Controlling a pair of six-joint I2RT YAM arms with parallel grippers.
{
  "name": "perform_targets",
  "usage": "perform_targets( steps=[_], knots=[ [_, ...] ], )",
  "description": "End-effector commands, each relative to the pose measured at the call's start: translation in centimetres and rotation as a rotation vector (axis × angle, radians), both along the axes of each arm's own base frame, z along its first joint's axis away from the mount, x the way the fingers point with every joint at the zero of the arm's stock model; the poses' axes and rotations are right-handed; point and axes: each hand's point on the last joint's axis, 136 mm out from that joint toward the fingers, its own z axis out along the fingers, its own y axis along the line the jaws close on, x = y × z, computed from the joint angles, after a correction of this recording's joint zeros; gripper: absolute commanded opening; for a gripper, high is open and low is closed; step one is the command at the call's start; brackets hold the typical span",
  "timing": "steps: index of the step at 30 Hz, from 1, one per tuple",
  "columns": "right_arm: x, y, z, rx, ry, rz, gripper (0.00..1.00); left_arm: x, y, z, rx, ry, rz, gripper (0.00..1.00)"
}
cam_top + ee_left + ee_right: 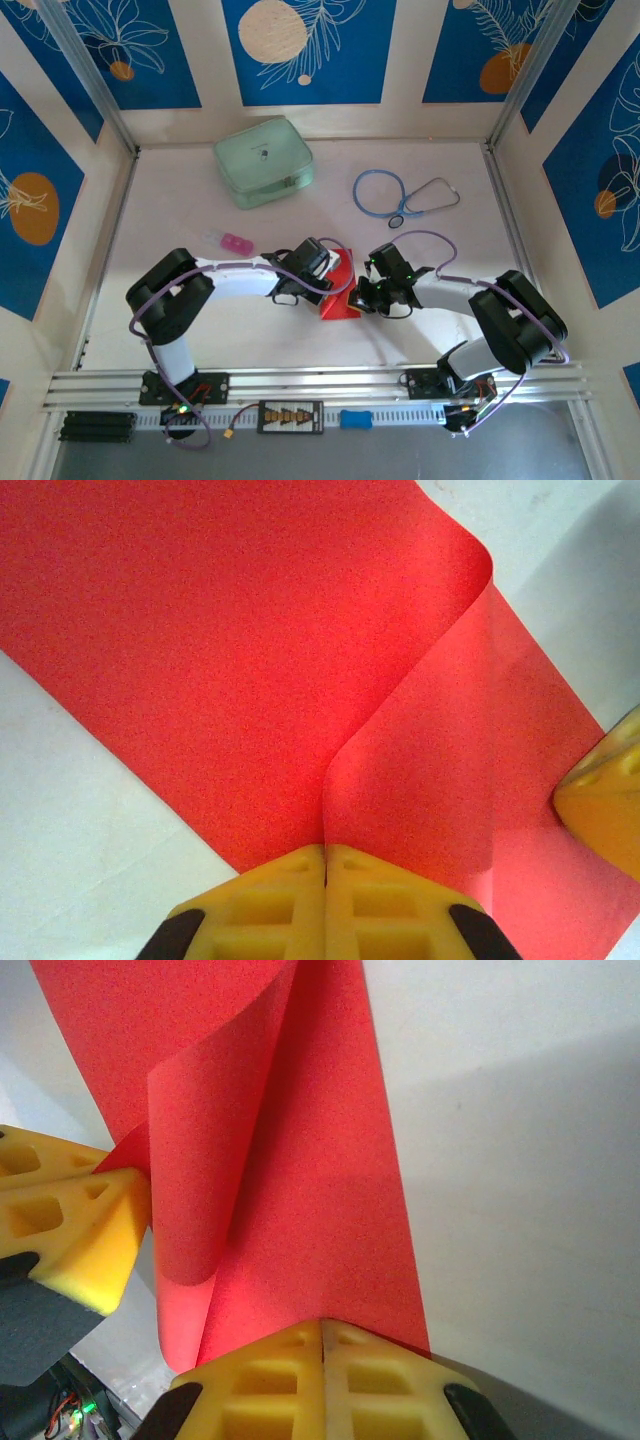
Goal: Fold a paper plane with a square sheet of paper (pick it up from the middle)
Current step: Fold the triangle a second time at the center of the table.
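I see the thin, bright red square sheet of paper (338, 306) at the middle of the white worktop (180, 220), toward its near edge, bent into a loose curl. The left gripper (326, 852) has its yellow fingers (270, 900) pressed together, pinching the sheet. The right gripper (322, 1328) likewise pinches the sheet's other side.

Both arms are built of white tubular links joined by bulky black joint housings, the left arm (230, 280) at about 8 o'clock in the top view and the right arm (480, 300) at about 4 o'clock. A thin purple cable (240, 265) runs along each arm, and a small green light (182, 410) glows at the left base. The left claw (325, 855) and right claw (322, 1325) have bright yellow fingers (270, 900) moulded with square recesses and black mounts behind them.
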Motion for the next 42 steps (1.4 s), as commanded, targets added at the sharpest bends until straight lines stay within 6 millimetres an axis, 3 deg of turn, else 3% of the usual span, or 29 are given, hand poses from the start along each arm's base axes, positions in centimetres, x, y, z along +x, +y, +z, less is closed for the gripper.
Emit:
perform_targets(
  steps=[1, 6, 20, 34, 42],
  knots=[
    [-1.2, -1.0, -1.3, -0.052, 0.057, 0.007, 0.02, 0.1, 0.1, 0.1, -0.017, 0.007, 0.003, 0.0],
    [-1.4, -1.3, -1.7, -0.062, 0.067, 0.005, 0.02, 0.6, -0.5, 1.3, -0.036, -0.019, -0.004, 0.01],
    [-1.5, -1.4, -1.8, -0.062, 0.074, 0.002, 0.02, 0.9, -0.5, 0.9, -0.02, -0.021, 0.005, 0.02],
    [-1.6, -1.5, -1.7, -0.058, 0.074, 0.003, 0.02, 0.5, 0.3, -0.9, 0.036, 0.021, 0.01, 0.02],
    [-1.5, -1.6, -1.7, -0.059, 0.074, 0.001, 0.02, 0.4, 0.5, -0.9, 0.04, 0.021, 0.014, 0.01]
  ],
)
